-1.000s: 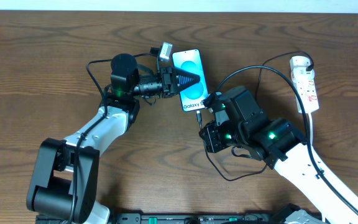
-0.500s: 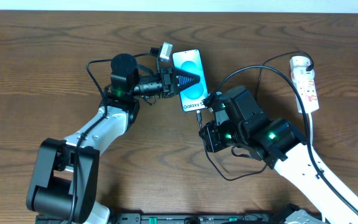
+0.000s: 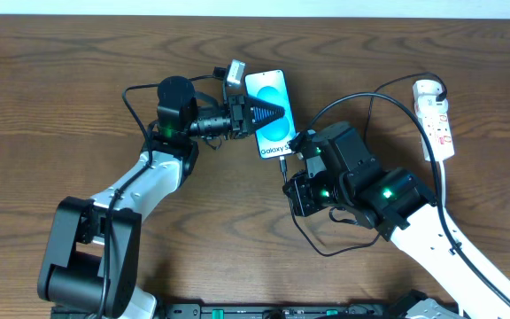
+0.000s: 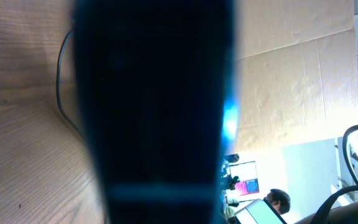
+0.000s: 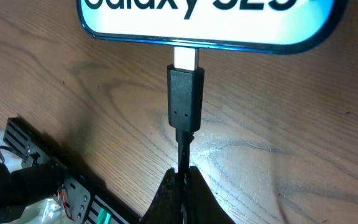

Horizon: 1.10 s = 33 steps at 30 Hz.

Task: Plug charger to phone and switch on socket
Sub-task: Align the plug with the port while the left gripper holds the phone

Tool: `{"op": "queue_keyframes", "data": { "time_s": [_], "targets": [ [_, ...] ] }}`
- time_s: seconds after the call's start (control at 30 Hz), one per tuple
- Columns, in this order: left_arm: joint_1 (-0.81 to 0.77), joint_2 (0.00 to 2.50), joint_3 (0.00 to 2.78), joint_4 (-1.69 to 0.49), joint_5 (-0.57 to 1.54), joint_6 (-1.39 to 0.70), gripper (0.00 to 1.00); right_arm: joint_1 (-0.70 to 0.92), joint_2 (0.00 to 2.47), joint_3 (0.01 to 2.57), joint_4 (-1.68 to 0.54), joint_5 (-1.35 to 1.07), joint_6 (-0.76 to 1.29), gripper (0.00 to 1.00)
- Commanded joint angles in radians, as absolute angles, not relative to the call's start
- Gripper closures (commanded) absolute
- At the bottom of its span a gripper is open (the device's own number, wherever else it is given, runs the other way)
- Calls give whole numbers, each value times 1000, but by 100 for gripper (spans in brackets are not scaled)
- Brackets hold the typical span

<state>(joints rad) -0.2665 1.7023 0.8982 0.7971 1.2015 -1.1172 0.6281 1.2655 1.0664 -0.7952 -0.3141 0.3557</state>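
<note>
Pinching charger (image 5: pixel 184 93) cable, right pincer (image 5: pixel 182 179) closed, plug tip at phone (image 5: pixel 210 22) port, left pincer (image 3: pixel 273 112) clamped on phone

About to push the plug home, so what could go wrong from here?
1. The right claw pinches the thin cable below the plug, whose metal tip shows outside the phone; pushing may buckle the cable instead of seating it.
2. The left claw grips the phone from one side only, so a push might pivot it.
3. Slack cable loops by the right arm and could snag.
</note>
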Motion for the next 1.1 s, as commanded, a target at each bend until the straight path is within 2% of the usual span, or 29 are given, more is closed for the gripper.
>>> {"op": "queue_keyframes", "data": {
  "time_s": [0.0,0.87,1.07],
  "targets": [
    [-270,1700,920,809,1224,-1092,93,636,1264,1069,-781,-305,361,99],
    [-270,1700,920,809,1248,-1092,93,636,1264,1069,-770,-324,299,99],
    [-270,1700,920,809,1246,-1092,93,636,1264,1069,-858,-351,310,99]
  ]
}}
